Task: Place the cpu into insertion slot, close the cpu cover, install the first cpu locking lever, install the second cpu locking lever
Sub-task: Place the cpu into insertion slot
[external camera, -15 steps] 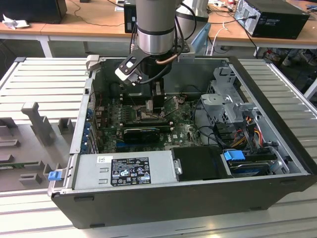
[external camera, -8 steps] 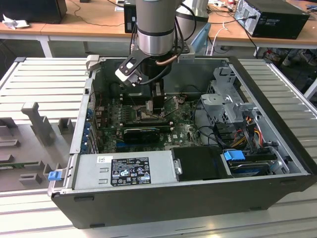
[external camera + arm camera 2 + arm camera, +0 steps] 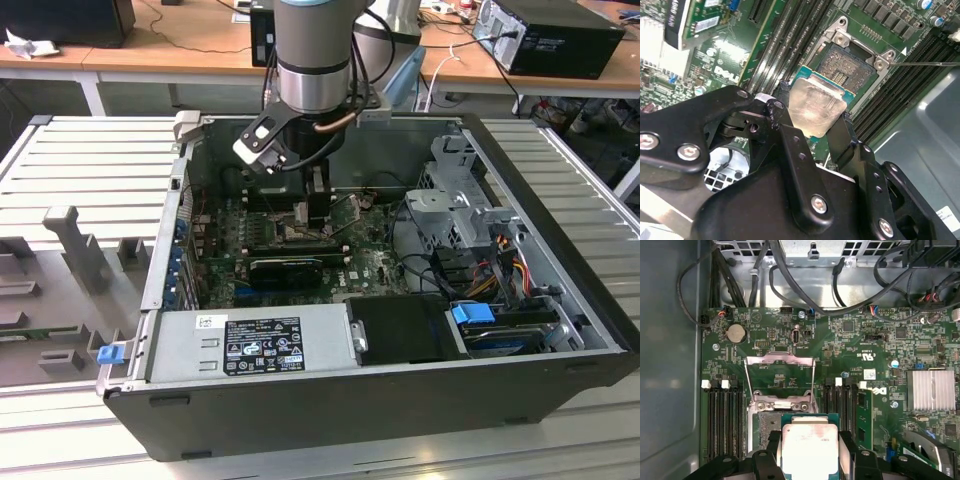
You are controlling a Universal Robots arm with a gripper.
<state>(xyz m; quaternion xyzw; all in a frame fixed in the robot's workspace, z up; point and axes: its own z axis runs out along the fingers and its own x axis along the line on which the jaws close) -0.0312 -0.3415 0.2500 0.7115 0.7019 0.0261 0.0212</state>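
My gripper [image 3: 812, 107] reaches down into the open computer case [image 3: 560, 380], and its black fingers [image 3: 790, 140] are shut on the cpu [image 3: 816, 106], a flat square chip with a dull silver top. In both wrist views the cpu [image 3: 807, 447] hangs a little above the insertion slot [image 3: 847, 67] and partly overlaps it. The slot's dark pin field [image 3: 766, 427] shows bare beside the chip. The cpu cover [image 3: 780, 359], a thin silvery frame, stands swung open past the slot's hinge. A thin wire lever [image 3: 925, 63] sticks out beside the socket. In the exterior view the gripper [image 3: 305, 215] hides part of the slot.
Long black memory slots [image 3: 725, 425] flank the socket on both sides. A black graphics card [image 3: 285, 268] lies just in front of it. A power supply [image 3: 250, 340], a drive cage [image 3: 460, 210], loose cables [image 3: 790, 285] and a finned heatsink [image 3: 930, 390] crowd the case.
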